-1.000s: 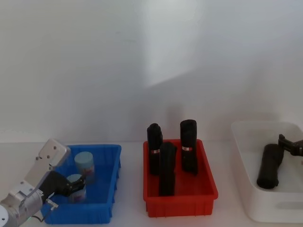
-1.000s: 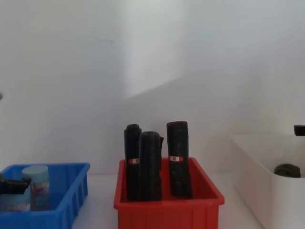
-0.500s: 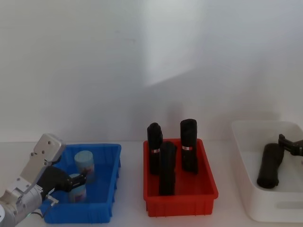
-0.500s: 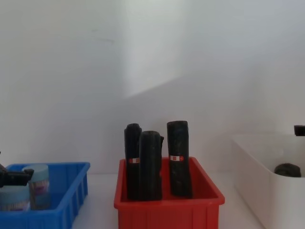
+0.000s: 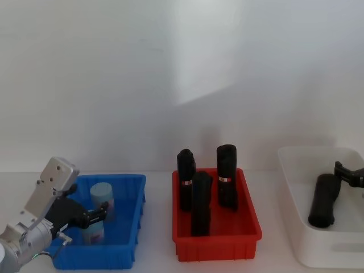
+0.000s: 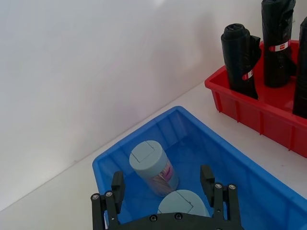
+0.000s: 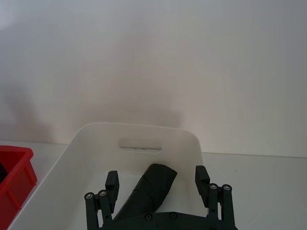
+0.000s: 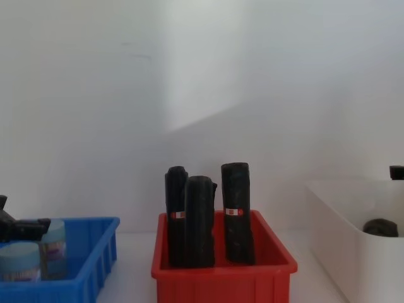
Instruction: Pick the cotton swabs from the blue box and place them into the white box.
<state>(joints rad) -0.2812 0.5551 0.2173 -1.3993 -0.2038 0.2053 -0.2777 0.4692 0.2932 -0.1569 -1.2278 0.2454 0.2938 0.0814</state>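
Two cotton swabs tubs with pale blue lids stand in the blue box (image 5: 128, 227): a far tub (image 5: 102, 197) and a near tub (image 5: 92, 232). In the left wrist view the far tub (image 6: 149, 163) sits beyond the near tub (image 6: 183, 205). My left gripper (image 5: 95, 217) hovers open just above the near tub, one finger (image 6: 117, 184) on each side of it, not touching. The white box (image 5: 296, 227) stands at the far right, and my right gripper (image 7: 156, 178) hangs open over it.
A red bin (image 5: 216, 247) between the two boxes holds three upright black rolls (image 5: 226, 176). Another black roll (image 5: 324, 200) lies inside the white box under my right gripper. A white wall runs close behind everything.
My left gripper has lifted and drawn back a little from the near tub, which stays standing in the blue box. The right arm has not moved.
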